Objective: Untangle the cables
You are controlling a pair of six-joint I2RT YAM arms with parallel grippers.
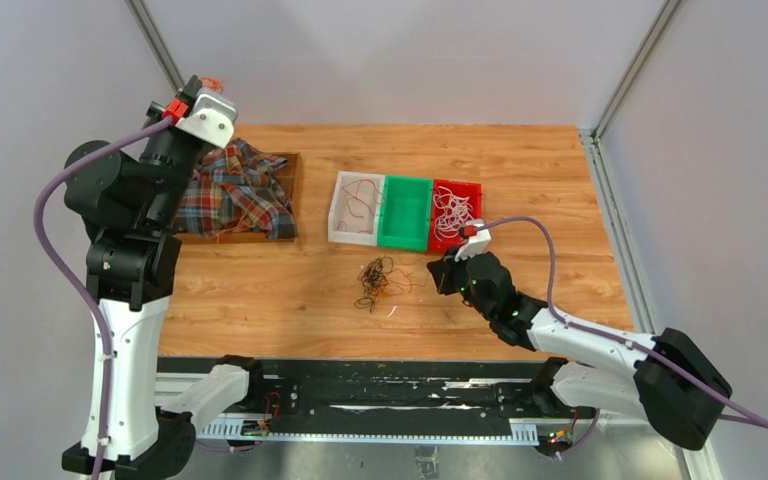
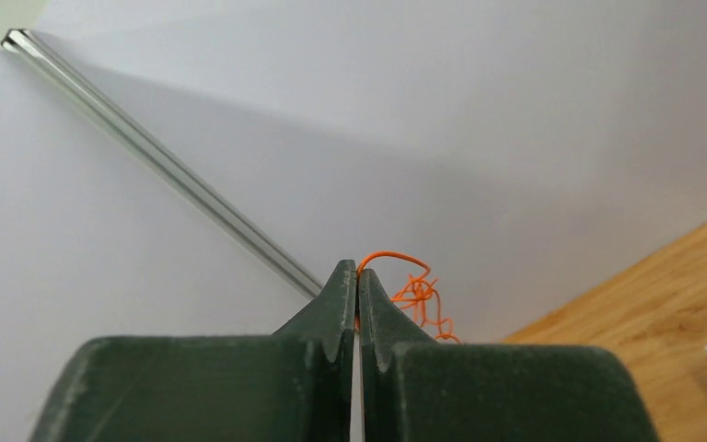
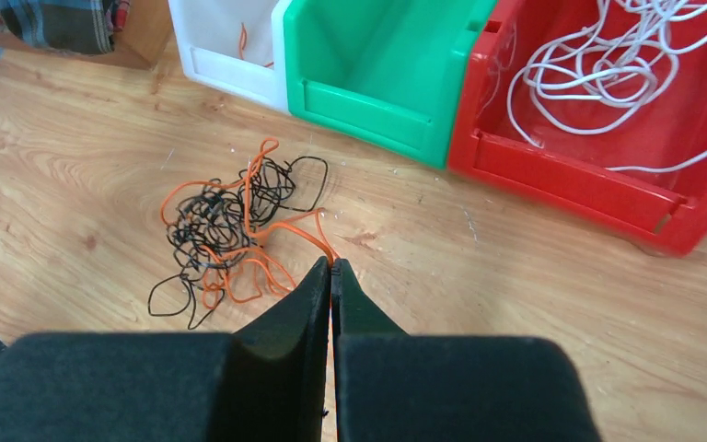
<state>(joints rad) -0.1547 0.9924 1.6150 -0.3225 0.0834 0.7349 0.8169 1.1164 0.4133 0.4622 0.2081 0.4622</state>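
Observation:
A tangle of black and orange cables lies on the wooden table in front of the bins; it also shows in the right wrist view. My right gripper is shut on an orange cable that leads out of the tangle's right edge, low over the table. My left gripper is shut on a short curly orange cable and holds it high at the back left, clear of the table. White cables lie in the red bin.
A white bin with an orange cable, a green bin and the red bin stand in a row at mid table. A plaid cloth lies in a brown tray at the back left. Walls enclose the table.

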